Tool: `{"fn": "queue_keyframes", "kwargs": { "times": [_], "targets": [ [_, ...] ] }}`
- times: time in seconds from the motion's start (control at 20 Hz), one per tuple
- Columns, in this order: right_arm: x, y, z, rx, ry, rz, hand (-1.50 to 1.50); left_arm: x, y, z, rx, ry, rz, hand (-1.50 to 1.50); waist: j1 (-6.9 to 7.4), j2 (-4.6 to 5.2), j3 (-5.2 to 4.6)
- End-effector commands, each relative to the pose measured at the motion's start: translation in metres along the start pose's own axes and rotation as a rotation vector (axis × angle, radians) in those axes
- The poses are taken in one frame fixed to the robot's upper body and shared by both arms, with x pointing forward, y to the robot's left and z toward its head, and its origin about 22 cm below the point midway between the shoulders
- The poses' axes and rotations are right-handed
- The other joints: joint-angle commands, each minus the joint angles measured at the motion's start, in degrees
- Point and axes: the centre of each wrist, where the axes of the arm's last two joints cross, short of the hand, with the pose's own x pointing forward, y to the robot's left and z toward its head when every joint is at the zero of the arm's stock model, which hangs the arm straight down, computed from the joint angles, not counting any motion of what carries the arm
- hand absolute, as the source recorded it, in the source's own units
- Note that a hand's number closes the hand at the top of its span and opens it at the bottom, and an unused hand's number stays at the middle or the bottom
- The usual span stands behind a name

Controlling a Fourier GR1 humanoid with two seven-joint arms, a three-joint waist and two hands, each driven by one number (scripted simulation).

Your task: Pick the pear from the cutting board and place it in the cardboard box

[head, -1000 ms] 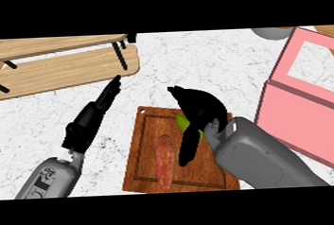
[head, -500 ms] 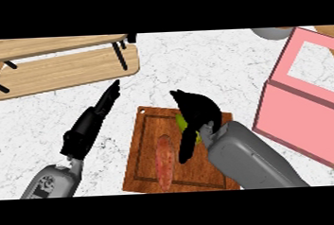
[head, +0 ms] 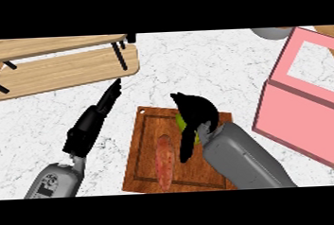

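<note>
My right hand (head: 195, 114) is curled over the green pear (head: 186, 127), which sits on the upper right part of the cutting board (head: 145, 155); I cannot tell whether the fruit is lifted. A reddish sausage (head: 164, 162) lies lengthwise on the board beside it. My left hand (head: 96, 118) rests with straight fingers on the counter (head: 210, 65) left of the board, and the pink box (head: 305, 99) stands well apart at right.

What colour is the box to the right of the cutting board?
Pink: the box shows pink walls in the head view, right of the cutting board.
</note>
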Motion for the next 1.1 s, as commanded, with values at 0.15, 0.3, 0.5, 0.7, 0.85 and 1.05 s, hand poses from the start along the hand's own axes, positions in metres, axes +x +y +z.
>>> {"fn": "queue_keyframes", "kwargs": {
  "times": [0.15,0.3,0.5,0.7,0.85,1.05],
  "targets": [
    [0.005,0.017,-0.007,0.076,0.044,0.047,-1.50,0.016,0.009,-0.008,0.008,-0.018,0.002,0.00,0.05,-0.01,0.00],
    [0.006,0.006,-0.022,0.066,0.057,0.036,-1.50,-0.001,0.002,0.008,-0.007,-0.008,0.009,0.00,0.34,0.05,0.00],
    [-0.009,0.029,-0.026,0.094,0.066,0.048,-1.50,0.004,-0.009,0.001,0.002,-0.011,0.015,0.00,0.11,0.02,0.00],
    [-0.001,0.038,-0.016,0.070,0.056,0.060,-1.50,0.002,0.006,0.001,0.008,-0.012,-0.010,0.00,0.08,-0.01,0.00],
    [-0.011,0.046,-0.020,0.066,0.087,0.094,-1.50,0.002,0.014,0.006,-0.007,0.002,-0.007,0.00,0.00,-0.04,0.00],
    [-0.018,0.039,-0.025,0.081,0.095,0.126,-1.50,0.004,0.005,0.006,-0.016,-0.005,0.016,0.00,0.01,-0.04,0.01]
  ]
}}
